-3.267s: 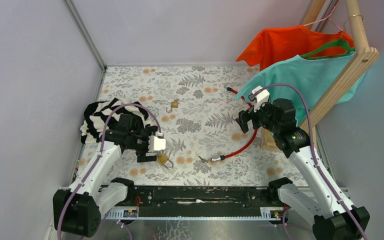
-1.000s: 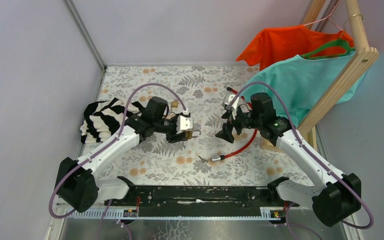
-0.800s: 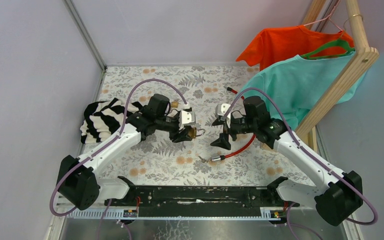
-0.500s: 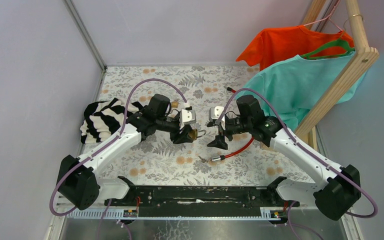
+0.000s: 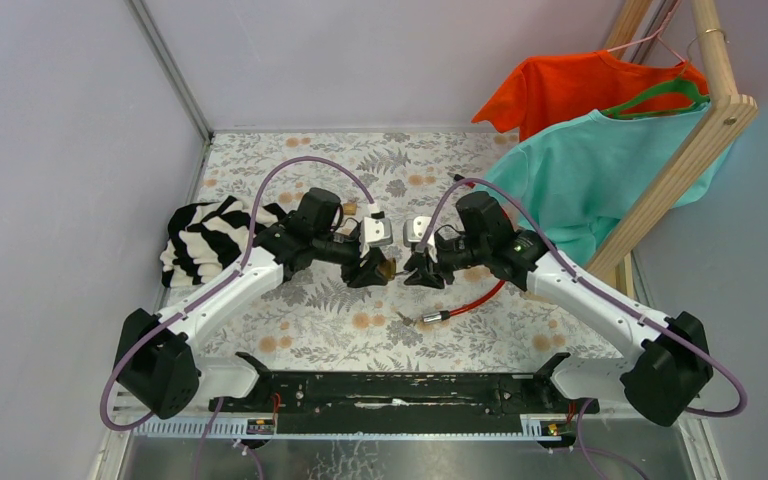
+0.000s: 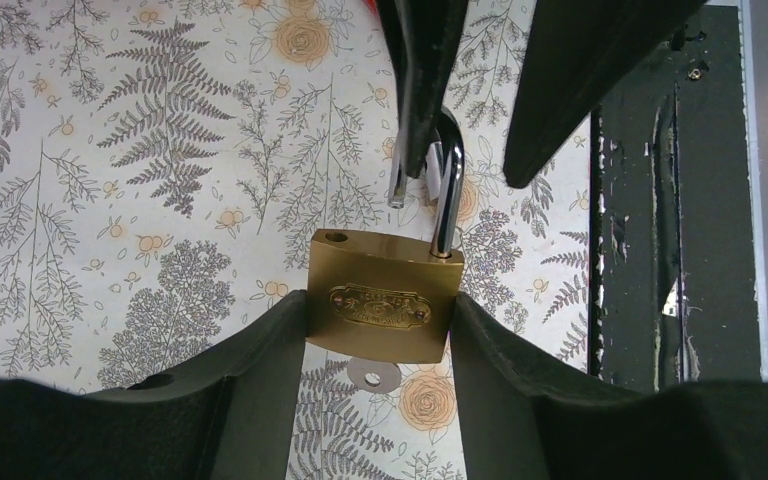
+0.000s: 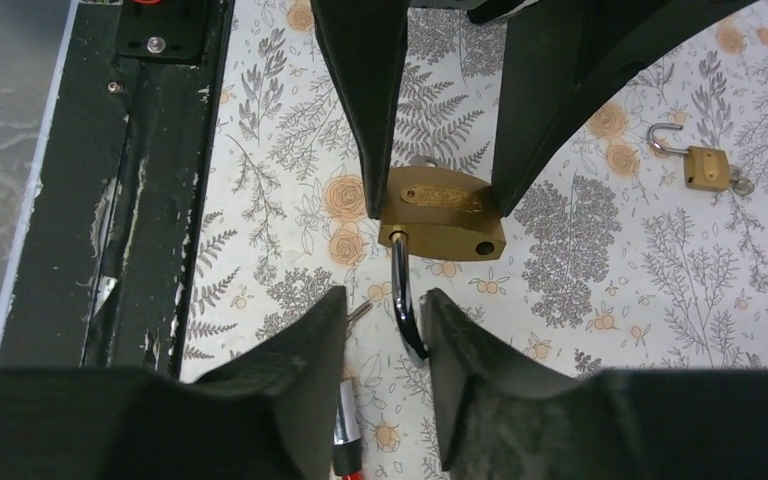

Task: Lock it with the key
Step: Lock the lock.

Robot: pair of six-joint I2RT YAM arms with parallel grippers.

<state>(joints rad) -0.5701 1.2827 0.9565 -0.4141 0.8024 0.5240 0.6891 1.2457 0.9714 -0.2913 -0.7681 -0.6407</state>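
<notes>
Above the middle of the floral table (image 5: pixel 290 160), the left gripper (image 5: pixel 373 266) is clamping the brass padlock (image 6: pixel 380 305) by its sides and seemingly holding it clear of the surface. The right gripper (image 7: pixel 382 305) is facing it, fingers parted and straddling the raised shackle (image 6: pixel 447 190) without pinching it. The shackle's free end is sitting to one side of its hole. I am expecting a straight push to jam it on the body's top or twist the lock in the grip. What looks like a key head (image 6: pixel 373 376) is showing just beneath the body. The embossed plate on the lock is proving too small to read.
</notes>
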